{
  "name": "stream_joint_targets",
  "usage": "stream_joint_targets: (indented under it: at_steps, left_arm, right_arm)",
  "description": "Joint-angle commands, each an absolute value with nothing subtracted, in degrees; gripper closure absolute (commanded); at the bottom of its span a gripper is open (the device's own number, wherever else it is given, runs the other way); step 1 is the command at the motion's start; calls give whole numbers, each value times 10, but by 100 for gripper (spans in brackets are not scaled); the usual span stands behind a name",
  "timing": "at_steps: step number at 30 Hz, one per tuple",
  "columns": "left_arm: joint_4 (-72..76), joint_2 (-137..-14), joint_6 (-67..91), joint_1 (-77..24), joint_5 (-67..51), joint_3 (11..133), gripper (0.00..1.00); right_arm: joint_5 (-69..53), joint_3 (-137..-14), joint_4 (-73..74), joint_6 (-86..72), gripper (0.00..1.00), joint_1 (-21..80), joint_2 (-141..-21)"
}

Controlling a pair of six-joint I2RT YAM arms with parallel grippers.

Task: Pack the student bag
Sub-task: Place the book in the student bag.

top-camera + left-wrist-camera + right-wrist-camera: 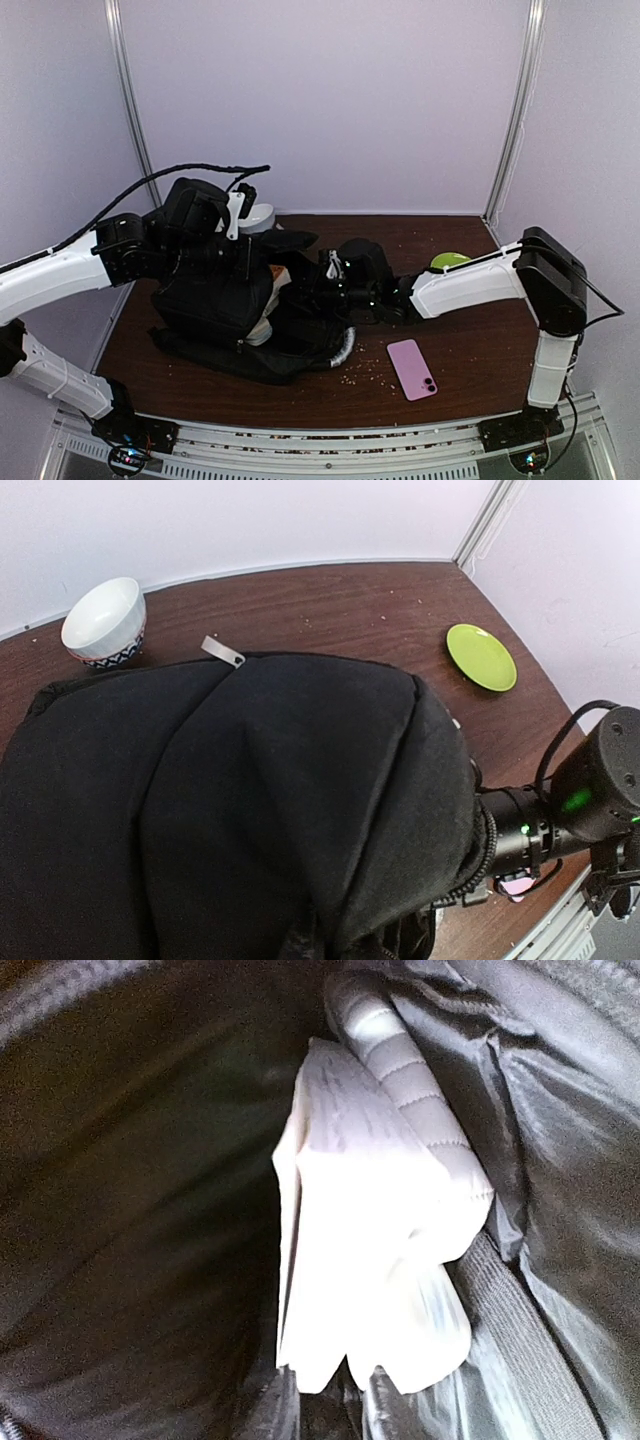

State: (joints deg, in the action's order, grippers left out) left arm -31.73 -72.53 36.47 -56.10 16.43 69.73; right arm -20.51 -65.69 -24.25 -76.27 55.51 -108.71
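**Black bag held up, right arm in its mouth**

The student bag [215, 290] is large, soft and plain black. It sits on the left half of the brown table [470, 330], top held high and mouth facing right. A grey-white ribbed handle [345, 347] curves along its near edge. Inside lie white sheets [350, 1220] with faint lines too blurred to read. The left gripper [237, 213] is pinched on the bag's top. The right gripper [338, 275] is inside the mouth, and I cannot tell how its jaws stand.

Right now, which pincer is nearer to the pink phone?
Right. The right pincer reaches into the student bag, on the side facing the pink phone; the left pincer sits at the bag's far top edge.
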Motion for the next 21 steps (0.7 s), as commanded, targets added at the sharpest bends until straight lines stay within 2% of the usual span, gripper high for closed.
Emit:
stream_joint_targets:
  at_steps: [1,6,12,17,21]
  left_arm:
    - [-227,-702,360,-562,155,705,100]
    - [-217,-704,365,-562,133,701,100]
    - [-202,-716,373,-562,93,702,100]
    - [-195,-719,378,-562,75,702,100]
    - [-204,-710,374,-562,98,699,100]
  right_arm:
    - [-200,-708,-259,-768,80,552,-1119]
    - [-211,-755,-257,-787,87,553,-1168]
    - [-231,-844,-228,-790,91,560,-1227]
    - [-259,-921,-194,-787,89,569,-1281]
    - [-269,-910,-200,-782,83,565,-1266]
